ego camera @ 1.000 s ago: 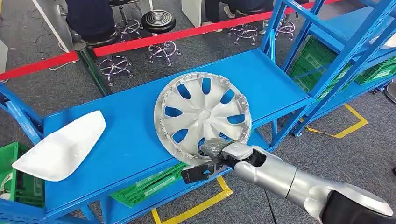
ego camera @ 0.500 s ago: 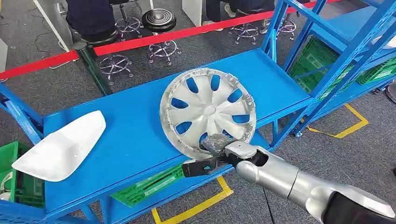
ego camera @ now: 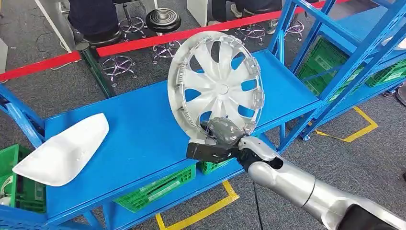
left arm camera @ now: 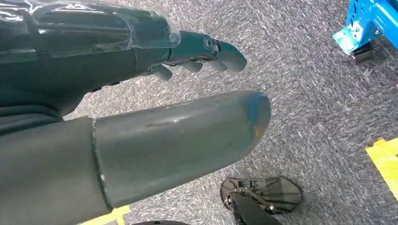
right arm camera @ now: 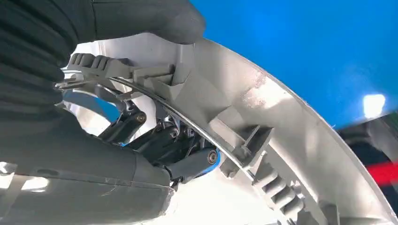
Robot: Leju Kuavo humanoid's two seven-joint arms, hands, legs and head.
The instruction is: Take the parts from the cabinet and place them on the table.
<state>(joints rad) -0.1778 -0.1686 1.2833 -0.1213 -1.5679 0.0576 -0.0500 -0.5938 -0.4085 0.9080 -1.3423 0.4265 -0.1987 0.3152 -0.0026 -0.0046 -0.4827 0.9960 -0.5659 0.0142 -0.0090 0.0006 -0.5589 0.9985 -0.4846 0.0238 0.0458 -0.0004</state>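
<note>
1. Fingers [right arm camera: 187, 161] of the right hand [ego camera: 221, 139]: dark, hooked through a spoke opening from the back, thumb pressed over the rim; grasping the wheel cover at its lower edge.
2. Wheel cover [ego camera: 218, 84]: silver, multi-spoke, clip ring visible along the rim in the right wrist view. Tilted up nearly on edge, lower rim at or just above the front lip of the shelf; whether it touches the shelf cannot be told.
3. Left hand [left arm camera: 187, 51]: hanging toward the grey carpet, fingers loosely extended and apart, holding nothing.
4. Blue shelf [ego camera: 143, 129]: flat top surface of the cabinet rack, carrying the parts.
5. White part [ego camera: 64, 148]: curved shell, lying at the left end of the shelf, well apart from the wheel cover, untouched.
6. Green crates [ego camera: 158, 189]: on the level beneath the shelf and in the neighbouring rack.
7. Red barrier tape [ego camera: 143, 43] and stools [ego camera: 163, 21]: beyond the rack.
8. Progress, as a judgement: early. Wheel cover gripped and being lifted, not yet carried clear; no desk seen. Remaining: carry and set down this part, then fetch the white part.
</note>
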